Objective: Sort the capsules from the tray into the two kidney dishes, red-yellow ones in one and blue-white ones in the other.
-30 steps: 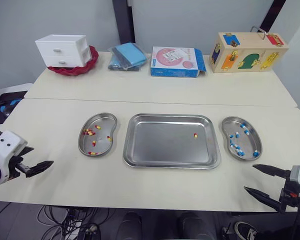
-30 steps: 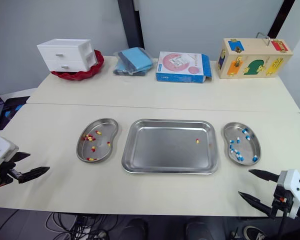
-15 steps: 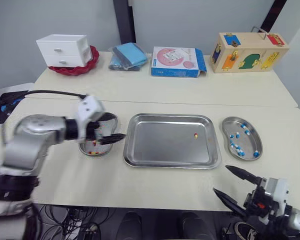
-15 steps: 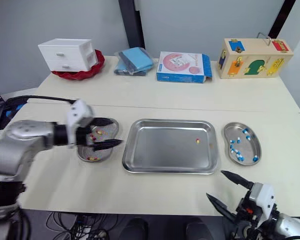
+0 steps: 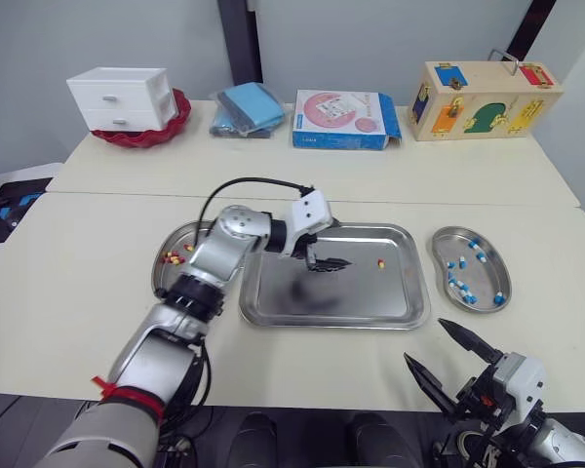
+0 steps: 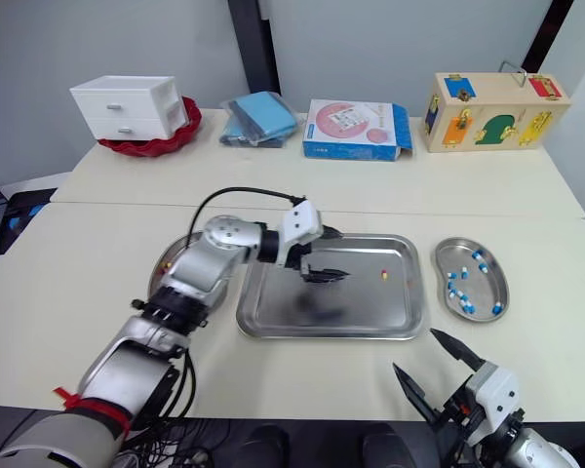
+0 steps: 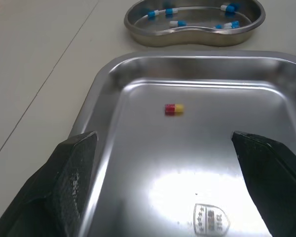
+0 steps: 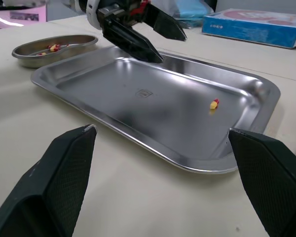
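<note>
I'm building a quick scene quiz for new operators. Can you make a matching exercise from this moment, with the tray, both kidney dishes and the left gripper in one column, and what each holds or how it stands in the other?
Column A
1. tray
2. left kidney dish
3. right kidney dish
4. left gripper

Column B
a. holds blue-white capsules
b. open, above the tray
c. holds one red-yellow capsule
d. holds several red-yellow capsules

Pairs: 1-c, 2-d, 3-a, 4-b
</note>
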### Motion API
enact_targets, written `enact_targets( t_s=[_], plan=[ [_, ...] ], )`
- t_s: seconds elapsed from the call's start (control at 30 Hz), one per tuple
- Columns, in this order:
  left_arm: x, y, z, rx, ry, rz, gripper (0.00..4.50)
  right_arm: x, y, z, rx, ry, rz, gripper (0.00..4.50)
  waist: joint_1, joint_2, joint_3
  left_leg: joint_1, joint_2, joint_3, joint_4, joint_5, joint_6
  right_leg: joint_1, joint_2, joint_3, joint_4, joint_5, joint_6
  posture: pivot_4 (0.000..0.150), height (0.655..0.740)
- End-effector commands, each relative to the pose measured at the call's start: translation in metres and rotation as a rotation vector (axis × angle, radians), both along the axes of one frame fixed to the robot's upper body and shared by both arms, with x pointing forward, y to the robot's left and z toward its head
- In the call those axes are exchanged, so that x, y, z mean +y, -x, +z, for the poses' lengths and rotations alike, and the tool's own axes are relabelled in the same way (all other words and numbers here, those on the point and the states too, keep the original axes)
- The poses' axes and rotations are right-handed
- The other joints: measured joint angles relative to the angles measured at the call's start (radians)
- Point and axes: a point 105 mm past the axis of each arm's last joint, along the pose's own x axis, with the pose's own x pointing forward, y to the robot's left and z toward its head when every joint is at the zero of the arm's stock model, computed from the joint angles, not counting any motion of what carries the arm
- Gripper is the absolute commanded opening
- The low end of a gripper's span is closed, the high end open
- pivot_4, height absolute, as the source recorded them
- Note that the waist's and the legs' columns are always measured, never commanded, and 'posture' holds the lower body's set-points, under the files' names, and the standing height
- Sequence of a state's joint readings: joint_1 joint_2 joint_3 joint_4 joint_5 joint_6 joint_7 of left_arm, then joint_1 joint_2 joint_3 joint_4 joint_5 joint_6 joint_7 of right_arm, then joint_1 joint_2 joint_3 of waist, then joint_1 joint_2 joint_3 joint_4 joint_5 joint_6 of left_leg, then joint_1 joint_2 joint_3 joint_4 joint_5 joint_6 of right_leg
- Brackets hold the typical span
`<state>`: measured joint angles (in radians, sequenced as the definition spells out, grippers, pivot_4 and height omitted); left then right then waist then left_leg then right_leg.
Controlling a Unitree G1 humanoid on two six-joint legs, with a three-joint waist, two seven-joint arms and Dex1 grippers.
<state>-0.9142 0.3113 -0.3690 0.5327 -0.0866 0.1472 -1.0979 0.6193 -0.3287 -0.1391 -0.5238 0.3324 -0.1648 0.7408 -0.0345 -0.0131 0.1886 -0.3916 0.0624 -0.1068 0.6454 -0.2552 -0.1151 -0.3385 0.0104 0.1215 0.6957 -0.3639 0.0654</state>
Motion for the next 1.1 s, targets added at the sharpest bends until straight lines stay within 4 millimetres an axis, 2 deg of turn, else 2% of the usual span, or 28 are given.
enact_targets(
  t_s=[0.03,0.4,0.57,0.87,1.03,1.1],
  plan=[
    [-0.014,-0.004,0.003,-0.042,-0.012,-0.049,4.49,0.005,0.003,0.009,-0.031,-0.006,-0.016,4.5,0.0,0.0,0.0,0.0,0.0,0.0,0.0,0.0,0.0,0.0,0.0,0.0,0.0,0.0,0.0,0.15,0.74],
    [-0.053,-0.002,-0.021,-0.025,-0.044,-0.118,4.49,0.006,0.01,0.013,-0.03,-0.024,-0.057,4.5,0.002,0.0,0.0,-0.001,0.0,0.0,0.0,0.0,0.0,0.0,0.0,0.0,0.0,0.0,0.0,0.15,0.74],
    [-0.06,-0.003,-0.03,-0.017,-0.068,-0.108,4.49,0.006,0.013,0.014,-0.026,-0.024,-0.079,4.5,0.002,0.0,0.0,-0.001,-0.001,0.0,0.0,0.0,0.0,0.0,0.0,0.0,0.0,0.0,0.0,0.15,0.74],
    [-0.072,-0.005,-0.033,-0.012,-0.069,-0.074,4.49,0.008,0.016,0.015,-0.027,-0.028,-0.115,4.5,0.003,0.0,0.0,-0.001,-0.001,0.0,0.0,0.0,0.0,0.0,0.0,0.0,0.0,-0.001,0.001,0.15,0.74],
    [-0.072,-0.006,-0.035,0.001,-0.074,-0.06,4.49,0.008,0.016,0.015,-0.029,-0.03,-0.124,4.5,0.002,0.0,0.0,-0.001,-0.001,0.0,0.0,0.0,0.0,0.0,0.0,0.0,0.0,-0.001,0.001,0.15,0.74],
    [-0.07,-0.007,-0.037,0.004,-0.08,-0.052,4.11,0.008,0.016,0.015,-0.029,-0.03,-0.13,4.5,0.003,0.0,0.0,-0.001,-0.001,-0.001,0.0,0.0,0.0,0.0,0.0,-0.001,0.0,-0.001,0.001,0.15,0.74]
  ],
)
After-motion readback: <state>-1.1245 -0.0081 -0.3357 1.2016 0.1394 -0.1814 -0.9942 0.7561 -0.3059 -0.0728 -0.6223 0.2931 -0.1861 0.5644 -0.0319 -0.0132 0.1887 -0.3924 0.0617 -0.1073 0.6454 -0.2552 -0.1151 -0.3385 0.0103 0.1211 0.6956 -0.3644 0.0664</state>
